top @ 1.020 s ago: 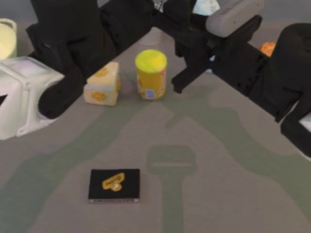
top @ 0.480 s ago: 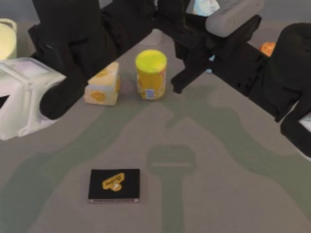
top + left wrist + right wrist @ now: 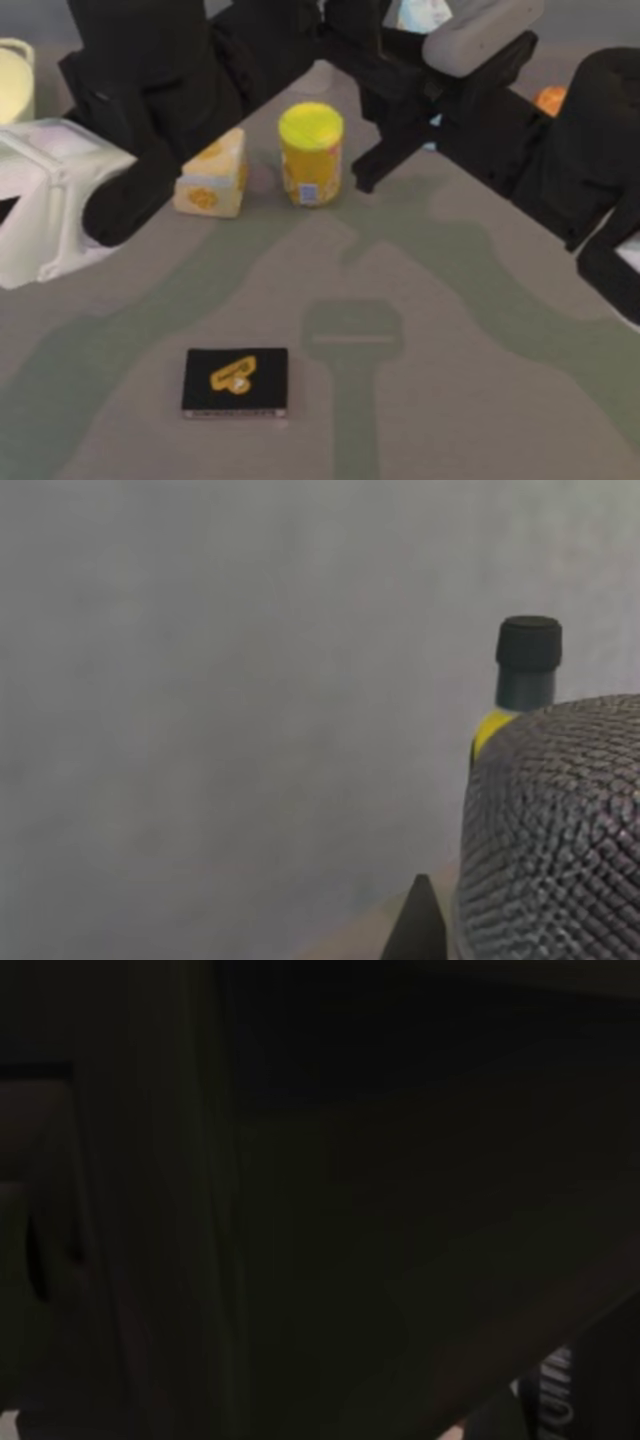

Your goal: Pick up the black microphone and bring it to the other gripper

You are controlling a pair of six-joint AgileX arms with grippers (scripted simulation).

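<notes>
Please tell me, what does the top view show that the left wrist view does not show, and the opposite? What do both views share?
Only the top view shows the yellow can, the pale wedge-shaped block beside it and the black box with a yellow logo. Only the left wrist view shows the mesh head of the black microphone, close to the camera, and a black-capped bottle behind it. Shared: perhaps only the table, a thin strip in the wrist view.

Overhead view; close wrist cameras

The yellow can (image 3: 311, 153) and wedge-shaped box (image 3: 212, 175) crowd the table's far side; its near right lies open.
</notes>
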